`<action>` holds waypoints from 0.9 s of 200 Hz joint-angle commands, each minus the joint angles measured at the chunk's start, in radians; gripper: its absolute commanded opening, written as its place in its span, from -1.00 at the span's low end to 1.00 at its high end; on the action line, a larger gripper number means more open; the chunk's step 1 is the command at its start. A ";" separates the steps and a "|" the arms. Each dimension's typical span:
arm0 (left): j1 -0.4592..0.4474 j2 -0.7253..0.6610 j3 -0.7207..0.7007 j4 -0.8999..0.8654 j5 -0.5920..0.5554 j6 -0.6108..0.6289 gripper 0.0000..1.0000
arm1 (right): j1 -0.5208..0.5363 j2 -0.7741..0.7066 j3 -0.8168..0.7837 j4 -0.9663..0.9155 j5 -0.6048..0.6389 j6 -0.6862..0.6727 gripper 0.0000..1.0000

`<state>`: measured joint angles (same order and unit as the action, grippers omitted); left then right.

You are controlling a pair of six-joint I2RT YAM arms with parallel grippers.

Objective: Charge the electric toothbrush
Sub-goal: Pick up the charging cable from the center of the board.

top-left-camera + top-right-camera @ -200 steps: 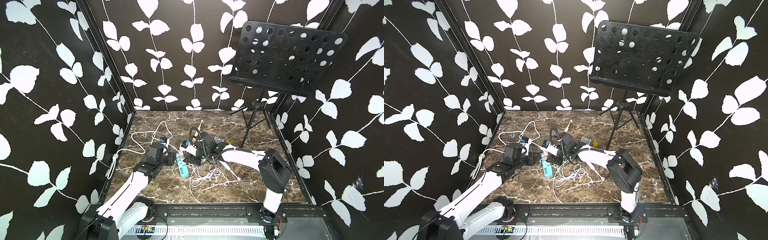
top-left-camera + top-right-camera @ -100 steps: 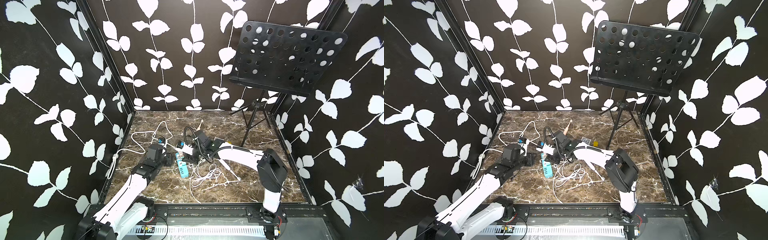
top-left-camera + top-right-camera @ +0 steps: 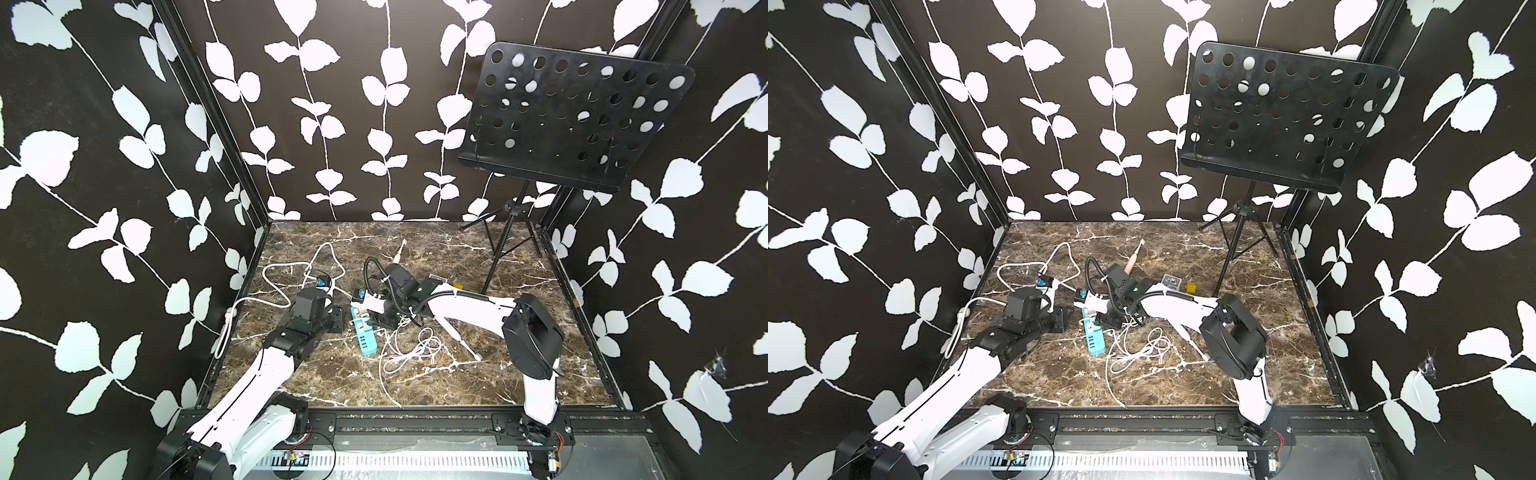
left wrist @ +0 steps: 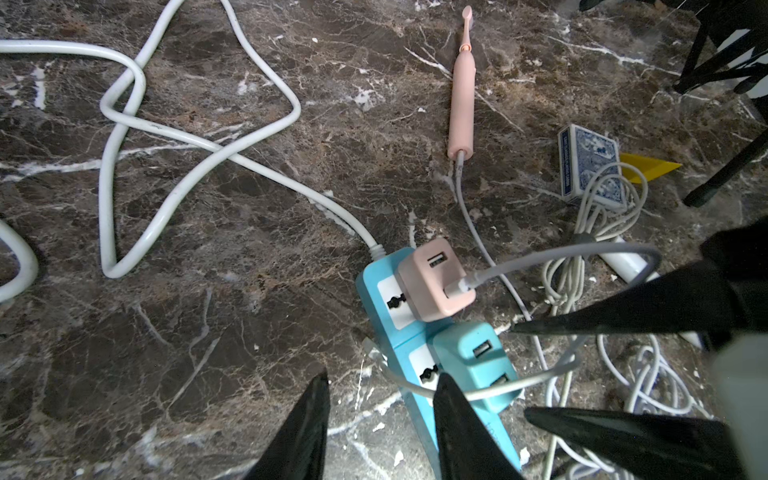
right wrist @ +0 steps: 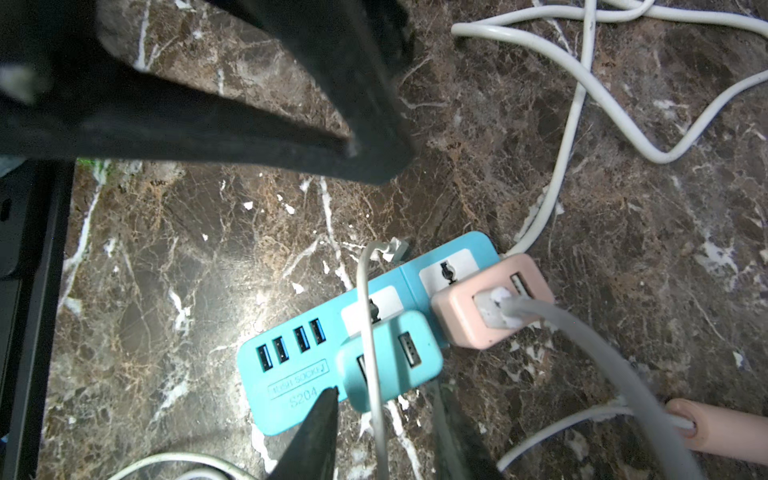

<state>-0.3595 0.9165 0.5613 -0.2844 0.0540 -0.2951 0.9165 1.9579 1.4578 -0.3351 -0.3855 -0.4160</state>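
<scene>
Both jaws stand part-open, gripping nothing: left gripper (image 4: 384, 374), right gripper (image 5: 386, 388); slim pink plastic electric toothbrush (image 4: 461, 104), upper centre, looks light, rigid, slippery; grip mid-handle

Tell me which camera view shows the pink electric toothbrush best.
Left wrist view: the whole pink electric toothbrush lies unobstructed, cable at its base. The right wrist view catches only its base end; both top views show it tiny.
</scene>
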 commanded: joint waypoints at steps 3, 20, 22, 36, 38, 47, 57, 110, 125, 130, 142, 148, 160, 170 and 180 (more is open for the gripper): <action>-0.004 0.002 -0.006 0.009 -0.008 0.009 -0.13 | 0.008 0.015 0.029 -0.015 0.007 -0.063 -0.57; -0.004 -0.001 0.002 0.004 -0.008 0.024 -0.13 | 0.008 -0.004 0.021 -0.047 -0.022 -0.120 -0.73; -0.004 -0.002 0.004 0.002 -0.009 0.025 -0.13 | 0.008 -0.008 0.018 -0.047 -0.025 -0.125 -0.74; -0.004 -0.006 0.015 -0.008 -0.013 0.036 -0.13 | 0.008 -0.038 -0.003 -0.039 -0.023 -0.150 -0.93; -0.004 -0.007 0.016 -0.008 -0.013 0.038 -0.13 | 0.008 -0.042 -0.005 -0.040 -0.026 -0.155 -0.95; -0.004 -0.014 0.026 -0.016 -0.012 0.048 -0.13 | 0.008 -0.062 -0.009 -0.045 -0.037 -0.175 -1.00; -0.004 -0.025 0.039 -0.030 -0.016 0.057 -0.13 | 0.008 -0.089 -0.017 -0.045 -0.049 -0.194 -1.00; -0.005 -0.076 0.204 -0.151 0.141 0.181 -0.11 | -0.014 -0.257 -0.107 -0.035 -0.146 -0.283 -1.00; -0.005 -0.072 0.262 -0.165 0.227 0.208 -0.10 | -0.043 -0.303 -0.128 -0.045 -0.199 -0.296 -1.00; -0.005 -0.069 0.281 -0.167 0.262 0.215 -0.09 | -0.052 -0.317 -0.129 -0.060 -0.223 -0.306 -1.00; -0.005 -0.049 0.328 -0.170 0.367 0.235 -0.09 | -0.074 -0.345 -0.127 -0.092 -0.260 -0.330 -1.00; -0.006 -0.033 0.358 -0.183 0.425 0.252 -0.09 | -0.083 -0.350 -0.126 -0.105 -0.266 -0.339 -1.00; -0.009 0.000 0.413 -0.204 0.534 0.276 -0.09 | -0.101 -0.380 -0.120 -0.137 -0.267 -0.359 -1.00; -0.022 0.033 0.470 -0.262 0.609 0.318 -0.09 | -0.116 -0.396 -0.116 -0.158 -0.272 -0.371 -1.00; -0.052 0.054 0.510 -0.305 0.617 0.360 -0.09 | -0.131 -0.412 -0.115 -0.174 -0.279 -0.381 -1.00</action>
<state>-0.3698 0.9253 0.9791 -0.4686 0.4694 -0.0525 0.8150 1.5925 1.3396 -0.4404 -0.5987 -0.7269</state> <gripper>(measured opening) 0.454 0.048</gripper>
